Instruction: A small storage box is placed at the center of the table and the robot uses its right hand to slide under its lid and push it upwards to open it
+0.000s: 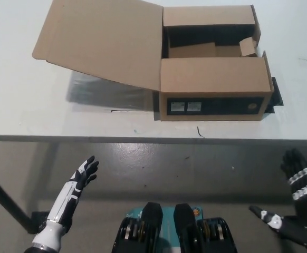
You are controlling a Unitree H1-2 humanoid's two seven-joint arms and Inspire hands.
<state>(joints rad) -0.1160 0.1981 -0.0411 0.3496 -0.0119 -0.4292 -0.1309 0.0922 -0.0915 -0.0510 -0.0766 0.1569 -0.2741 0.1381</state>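
Note:
A brown cardboard storage box point(212, 84) stands on the white table point(21, 105) with its lid point(103, 39) flung open to the left. The dark inside shows at the back, while a front flap covers the near half. My black right hand point(296, 203) hangs low at the picture's bottom right, below the table edge and well away from the box, fingers spread and holding nothing. Resting at the lower left, my white left hand point(79, 182) is open too.
The table's front edge point(143, 139) runs across the middle of the picture, with grey floor point(159, 168) below it. A dark table leg point(3, 203) slants at the far left. The lid casts a shadow point(108, 95) on the tabletop.

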